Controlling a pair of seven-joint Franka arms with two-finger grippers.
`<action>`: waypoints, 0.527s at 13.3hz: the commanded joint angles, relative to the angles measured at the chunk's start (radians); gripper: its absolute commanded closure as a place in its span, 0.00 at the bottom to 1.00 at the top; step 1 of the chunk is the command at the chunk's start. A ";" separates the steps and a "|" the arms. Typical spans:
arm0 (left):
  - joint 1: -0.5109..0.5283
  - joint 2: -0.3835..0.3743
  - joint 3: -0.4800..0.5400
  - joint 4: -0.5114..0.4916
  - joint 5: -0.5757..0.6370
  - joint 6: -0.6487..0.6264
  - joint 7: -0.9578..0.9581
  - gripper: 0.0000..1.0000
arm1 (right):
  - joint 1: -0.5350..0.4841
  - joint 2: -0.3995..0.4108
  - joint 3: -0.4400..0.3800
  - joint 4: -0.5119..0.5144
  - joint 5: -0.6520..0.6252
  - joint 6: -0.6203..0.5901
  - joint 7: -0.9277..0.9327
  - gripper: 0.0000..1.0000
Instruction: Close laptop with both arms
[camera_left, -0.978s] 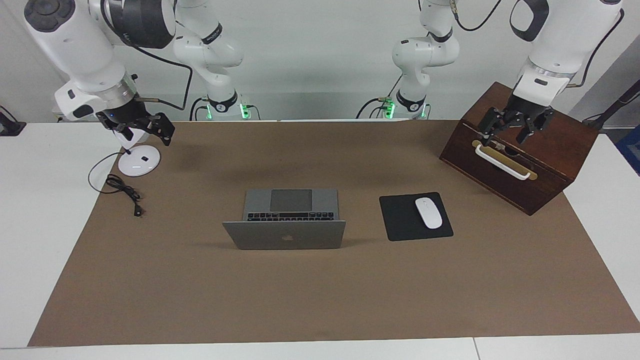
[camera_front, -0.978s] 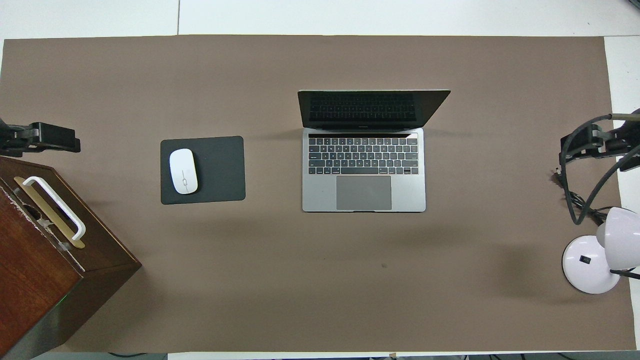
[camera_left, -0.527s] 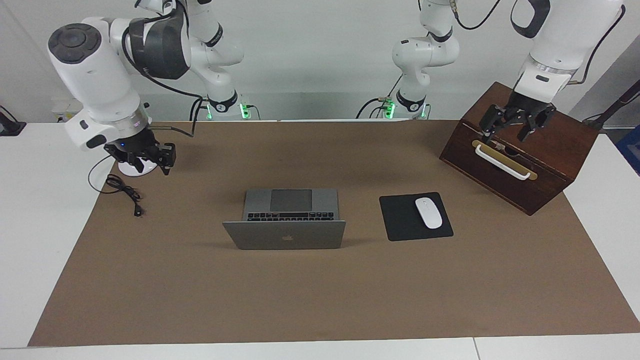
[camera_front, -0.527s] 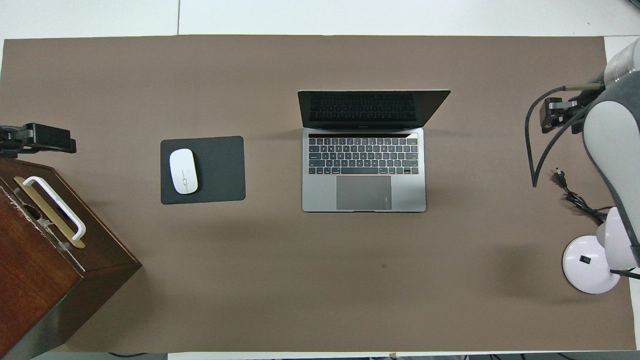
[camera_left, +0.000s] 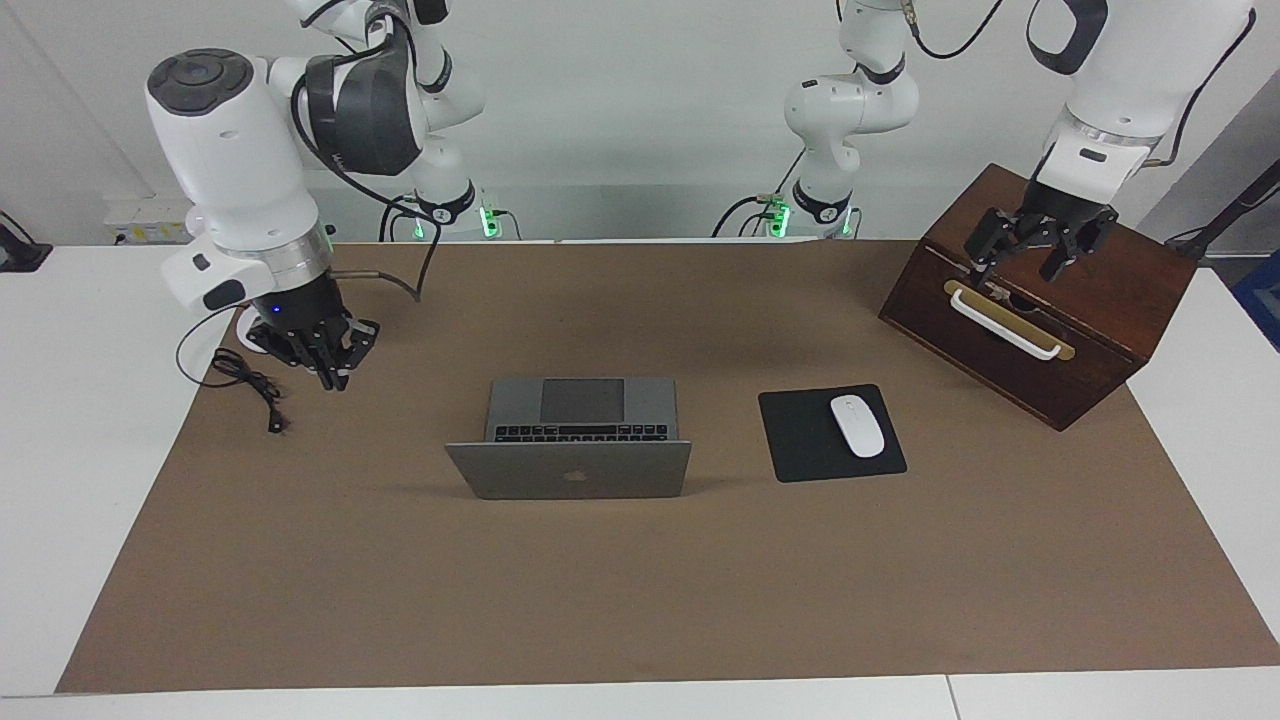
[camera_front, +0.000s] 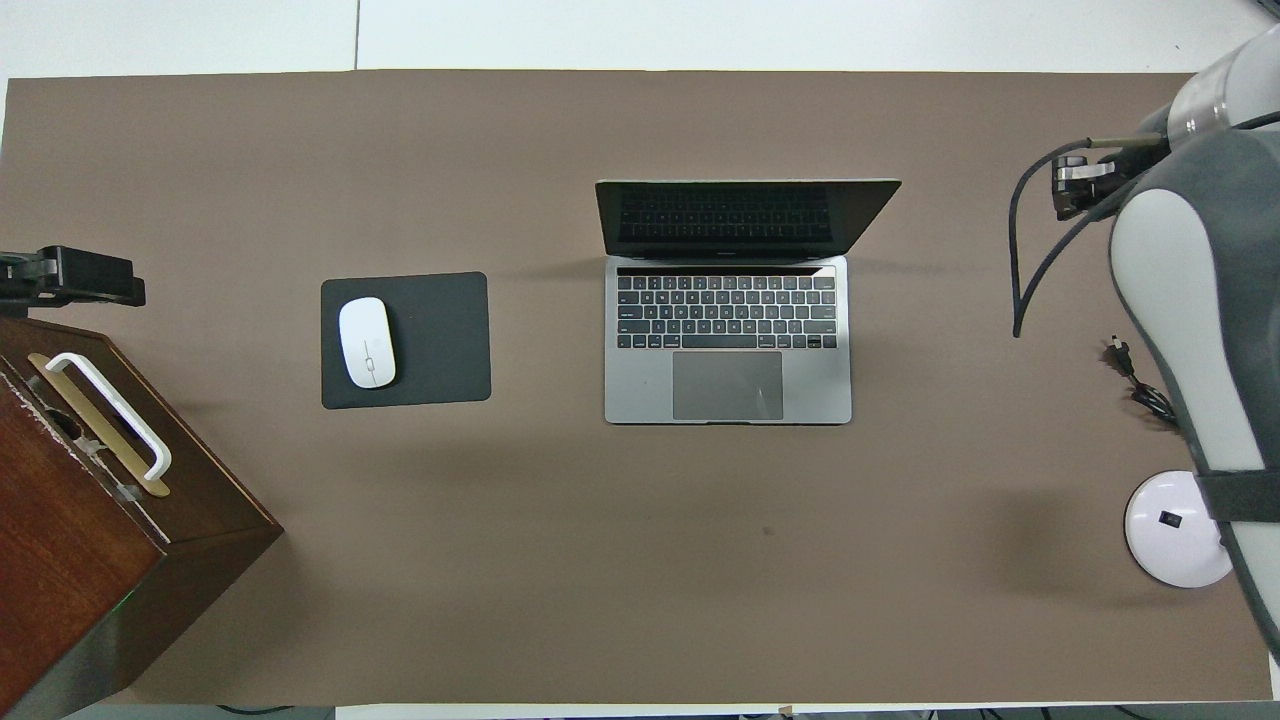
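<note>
Laptop (camera_left: 568, 440): lid up, mid-mat, beside mouse pad (camera_left: 830, 433); untouched.
Right gripper (camera_left: 327, 368): fingertips together, empty, over mat near cable (camera_left: 245, 380); likely set for pushing.
Left gripper (camera_left: 1035, 245): spread wide, empty, over wooden box (camera_left: 1040, 300); waiting.

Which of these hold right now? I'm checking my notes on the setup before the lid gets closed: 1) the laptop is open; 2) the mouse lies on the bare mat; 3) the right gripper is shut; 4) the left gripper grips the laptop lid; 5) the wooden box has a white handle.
1) True: the laptop stands open.
2) False: the mouse lies on the black mouse pad.
3) True: the right gripper is shut, empty.
4) False: the left gripper is open over the wooden box.
5) True: the white handle.
</note>
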 joint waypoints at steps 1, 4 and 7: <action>0.006 -0.015 0.002 -0.011 -0.010 -0.006 -0.005 0.00 | 0.056 0.061 -0.065 0.048 0.041 0.051 -0.041 1.00; 0.007 -0.015 0.002 -0.012 -0.010 -0.005 -0.005 0.00 | 0.148 0.097 -0.150 0.047 0.048 0.086 -0.041 1.00; 0.009 -0.015 0.002 -0.014 -0.010 -0.002 -0.008 0.09 | 0.215 0.118 -0.208 0.047 0.088 0.141 -0.039 1.00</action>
